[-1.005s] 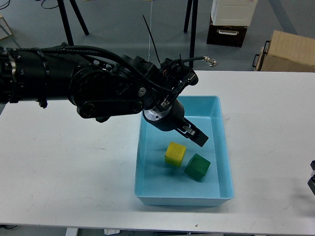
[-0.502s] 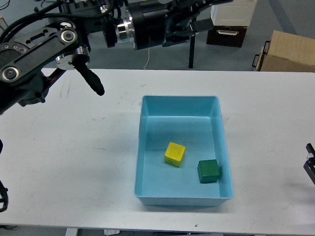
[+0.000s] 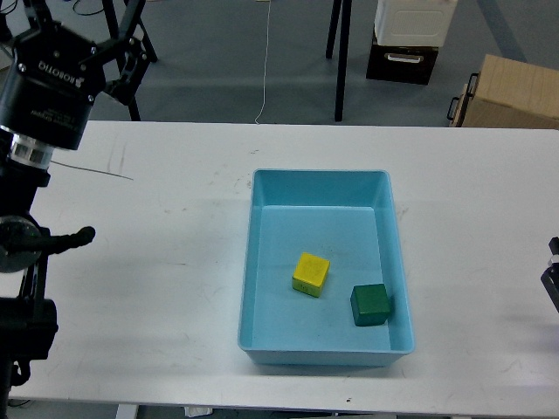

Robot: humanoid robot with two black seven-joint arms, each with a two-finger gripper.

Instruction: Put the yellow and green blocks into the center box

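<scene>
A yellow block (image 3: 311, 273) and a green block (image 3: 370, 305) lie apart on the floor of the light blue box (image 3: 320, 180) in the middle of the white table. The green block sits near the box's right wall. My left gripper (image 3: 77, 35) is raised at the far left, well away from the box; its fingers are spread open and hold nothing. Only a small dark part of my right arm (image 3: 552, 281) shows at the right edge, and its fingers cannot be told apart.
The white table (image 3: 157, 262) spreads around the box. Behind the table stand a wooden cabinet (image 3: 511, 92), a dark crate with a white bin (image 3: 406, 44) and black stand legs (image 3: 339, 52). A thin dark strand sticks out from my left arm.
My left arm has swung out of the box, up and to the far left. The green block slid toward the box's right wall and lies still. The yellow block has not moved.
</scene>
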